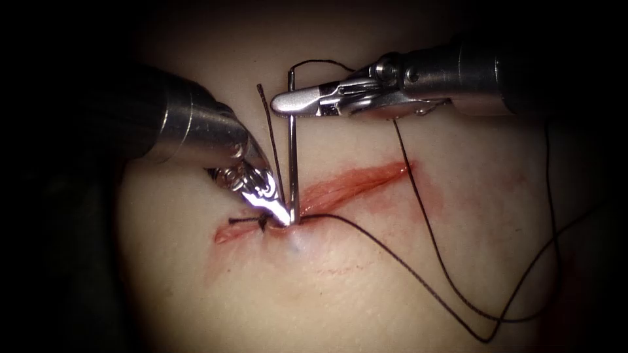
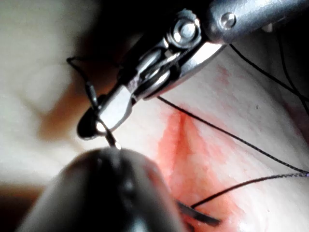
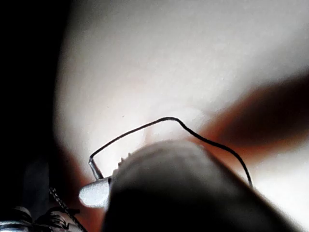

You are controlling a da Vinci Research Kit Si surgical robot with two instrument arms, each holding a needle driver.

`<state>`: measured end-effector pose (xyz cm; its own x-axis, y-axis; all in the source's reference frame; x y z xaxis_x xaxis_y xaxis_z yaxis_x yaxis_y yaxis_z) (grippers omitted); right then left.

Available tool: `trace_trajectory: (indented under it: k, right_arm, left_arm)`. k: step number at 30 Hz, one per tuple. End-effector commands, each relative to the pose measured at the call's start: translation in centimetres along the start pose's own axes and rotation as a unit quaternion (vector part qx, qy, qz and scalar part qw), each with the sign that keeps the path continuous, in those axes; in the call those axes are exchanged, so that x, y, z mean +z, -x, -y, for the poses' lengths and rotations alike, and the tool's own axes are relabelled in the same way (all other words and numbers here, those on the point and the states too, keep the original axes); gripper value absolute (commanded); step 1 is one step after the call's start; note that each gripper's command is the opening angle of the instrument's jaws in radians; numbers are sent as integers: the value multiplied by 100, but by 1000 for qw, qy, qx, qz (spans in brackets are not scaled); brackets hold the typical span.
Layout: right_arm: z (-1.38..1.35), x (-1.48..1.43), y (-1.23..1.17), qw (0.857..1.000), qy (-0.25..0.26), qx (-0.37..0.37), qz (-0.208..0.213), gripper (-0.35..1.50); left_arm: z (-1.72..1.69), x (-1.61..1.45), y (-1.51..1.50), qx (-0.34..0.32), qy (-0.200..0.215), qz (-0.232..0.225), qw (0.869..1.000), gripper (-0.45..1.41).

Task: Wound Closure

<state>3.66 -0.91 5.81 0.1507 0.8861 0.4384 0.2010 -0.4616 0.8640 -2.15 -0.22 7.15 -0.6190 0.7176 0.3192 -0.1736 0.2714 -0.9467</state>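
Note:
My right tool (image 1: 282,104) reaches in from the right, shut on the curved needle (image 1: 292,163) close to its tail end. The needle stands upright, its lower end in the tissue at the cut (image 1: 353,186), beside an earlier stitch (image 1: 261,222). My left tool (image 1: 278,212) rests its tip on the cut's left lip, touching the needle's base under glare. Thread (image 1: 432,248) runs from the needle's tail behind the right tool and loops over the tissue on the right. The left wrist view shows the right tool (image 2: 96,123) gripping the needle (image 2: 114,140). The right tool (image 3: 94,193) appears with thread (image 3: 169,119).
A loose dark thread end (image 1: 269,131) rises from the stitch between the two tools. Red fluid stains the tissue (image 1: 366,294) around the cut. A second thread strand (image 1: 392,255) leaves the cut toward the lower right.

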Motion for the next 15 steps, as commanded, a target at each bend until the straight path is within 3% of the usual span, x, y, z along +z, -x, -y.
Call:
trace_trajectory:
  k: [1, 9, 15]
  right_arm:
    - [-2, 8, -9, 1000, -1, -1, -2, -35]
    - [-1, 10, -23, 997, -1, -75, -6, -35]
    - [2, 9, -28, 997, -2, -80, -10, -35]
  left_arm:
    - [4, 4, -4, 0, 0, 0, 1000, -45]
    - [4, 4, -4, 0, 0, 2, 1000, -45]
    - [4, 5, -4, 0, 0, 3, 1000, -45]
